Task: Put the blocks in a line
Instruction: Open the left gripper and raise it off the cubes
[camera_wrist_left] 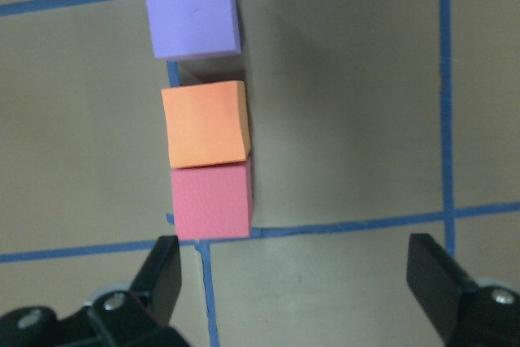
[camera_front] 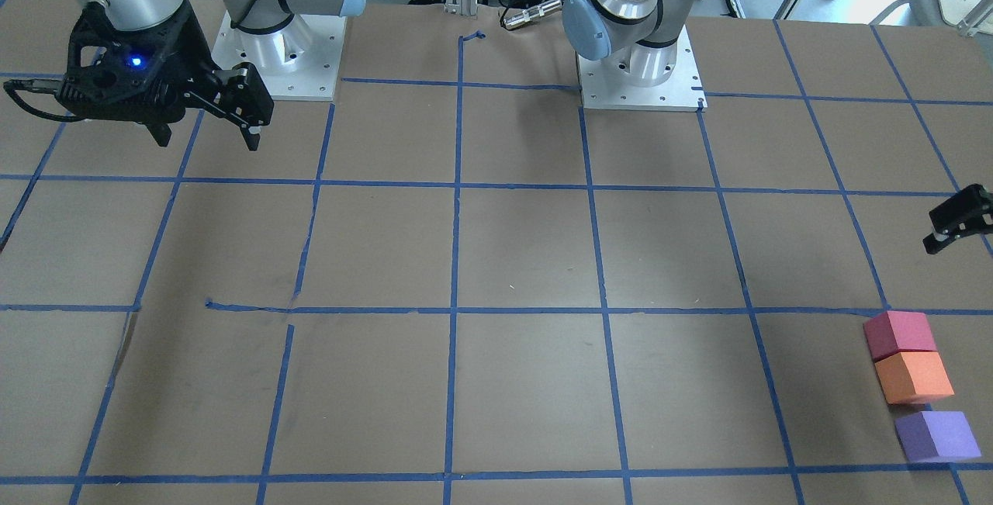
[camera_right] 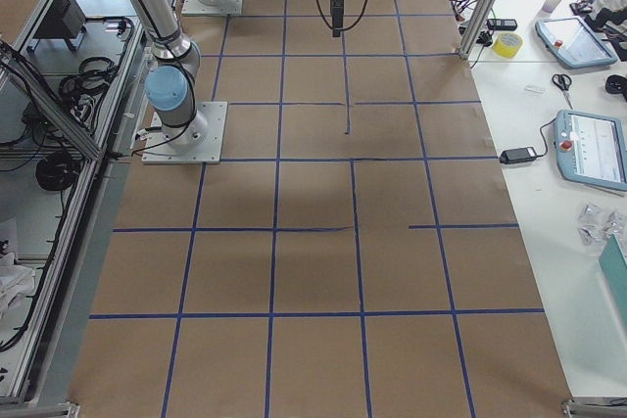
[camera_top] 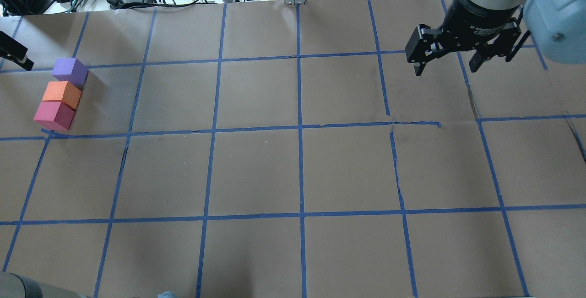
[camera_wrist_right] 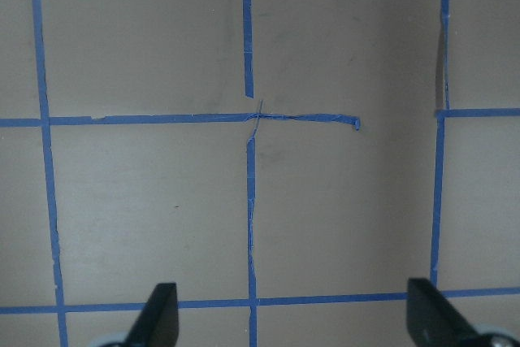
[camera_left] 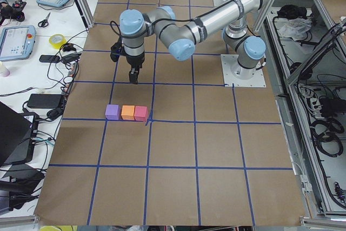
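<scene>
Wrist view: purple cube [camera_wrist_left: 192, 11], orange cube [camera_wrist_left: 205, 123] at its 6 o'clock, possibly a slight gap; red-pink cube [camera_wrist_left: 211, 201] touches next. The line appears complete. Jaws spread, empty: left gripper [camera_wrist_left: 296, 272], right gripper [camera_wrist_right: 294, 314].

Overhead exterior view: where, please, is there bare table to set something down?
The brown paper table is bare across its centre and right squares, including under the raised right end effector. It is crowded only at far left: the purple foam cube, orange foam cube and red-pink foam cube line up near the left end effector.
</scene>
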You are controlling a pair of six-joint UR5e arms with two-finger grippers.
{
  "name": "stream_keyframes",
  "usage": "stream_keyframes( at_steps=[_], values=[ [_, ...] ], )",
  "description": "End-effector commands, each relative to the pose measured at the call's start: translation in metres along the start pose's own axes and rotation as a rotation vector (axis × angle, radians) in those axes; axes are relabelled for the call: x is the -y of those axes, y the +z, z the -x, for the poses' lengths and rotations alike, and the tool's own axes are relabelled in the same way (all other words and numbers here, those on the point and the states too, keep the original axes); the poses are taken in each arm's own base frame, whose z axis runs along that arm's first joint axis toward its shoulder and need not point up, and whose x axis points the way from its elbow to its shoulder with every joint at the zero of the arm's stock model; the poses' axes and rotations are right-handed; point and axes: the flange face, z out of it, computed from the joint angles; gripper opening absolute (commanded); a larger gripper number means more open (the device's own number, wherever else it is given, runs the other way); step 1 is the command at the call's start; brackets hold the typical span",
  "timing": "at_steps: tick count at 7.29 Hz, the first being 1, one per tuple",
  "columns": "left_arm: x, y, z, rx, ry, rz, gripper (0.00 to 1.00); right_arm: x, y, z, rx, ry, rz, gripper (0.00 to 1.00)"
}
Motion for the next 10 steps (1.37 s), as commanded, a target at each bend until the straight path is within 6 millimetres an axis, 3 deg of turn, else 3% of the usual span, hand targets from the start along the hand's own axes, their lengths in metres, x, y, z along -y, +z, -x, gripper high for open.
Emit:
stream_keyframes(
  at_steps=[1, 2, 4, 6, 10],
  values=[
    [-0.039, -0.057, -0.036, 0.002, 0.002, 0.004, 1.00, 0.000, 0.000, 0.000, 0.000, 0.000, -0.002, 1.00],
    [-0.053, -0.068, -0.049, -0.012, 0.005, 0.018, 1.00, 0.000, 0.000, 0.000, 0.000, 0.000, -0.003, 1.00],
    [-0.054, -0.070, -0.086, -0.015, 0.025, 0.017, 1.00, 0.000, 0.000, 0.000, 0.000, 0.000, -0.003, 1.00],
    [-0.033, -0.074, -0.162, -0.011, 0.033, 0.010, 1.00, 0.000, 0.000, 0.000, 0.000, 0.002, -0.003, 1.00],
    [-0.012, -0.051, -0.284, -0.037, -0.120, 0.048, 1.00, 0.001, 0.000, 0.000, 0.000, 0.000, -0.005, 1.00]
  ],
)
